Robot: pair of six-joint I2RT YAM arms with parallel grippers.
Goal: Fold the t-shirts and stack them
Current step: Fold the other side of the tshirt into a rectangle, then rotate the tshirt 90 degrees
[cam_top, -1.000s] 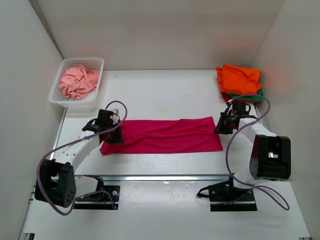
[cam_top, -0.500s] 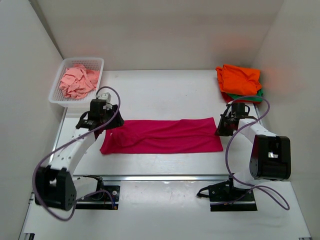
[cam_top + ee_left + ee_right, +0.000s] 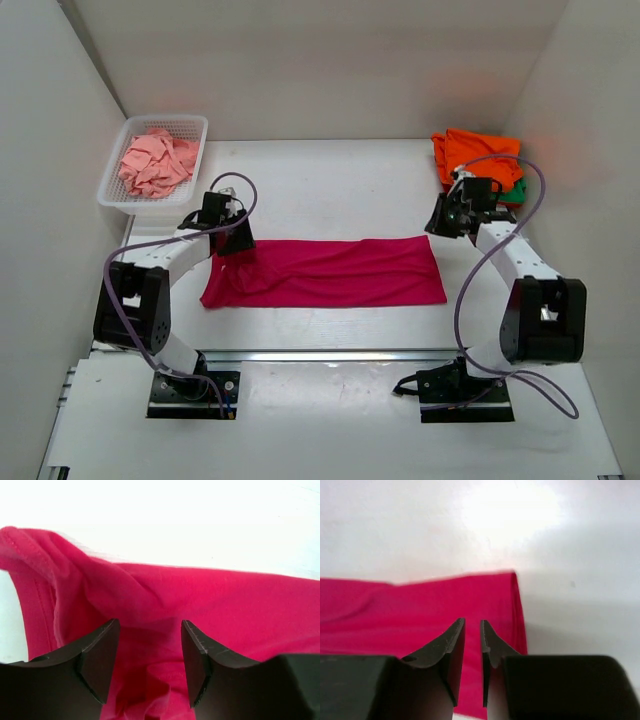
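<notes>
The left gripper (image 3: 230, 238) stands at the far left corner of the magenta-pink cotton t-shirt (image 3: 330, 272), which is folded into a long flat band. In the left wrist view its two dark fingers are clearly apart (image 3: 150, 630). The pink cloth (image 3: 240, 605) lies under the gap and rises in a soft wrinkle, but nothing is pinched between them. The right gripper (image 3: 442, 220) is just beyond the far right corner of the same band. In its own camera the jaws (image 3: 472, 625) are almost together, with only a thin slit between them and no cloth inside; the shirt corner (image 3: 395, 610) is seen beyond the tips. The band lies across the middle of the white table (image 3: 330, 180), between the two arms. Its right end is a straight edge, and its left end is rumpled and a little wider. Behind the band, a broad strip of bare table reaches to the back wall. At the far left corner stands the white plastic mesh basket (image 3: 112, 200) with the crumpled pale salmon-pink shirt (image 3: 155, 162) inside. At the far right corner lies the folded orange shirt (image 3: 482, 155) on top of the green one (image 3: 518, 187), close to the right gripper but not touching it.
</notes>
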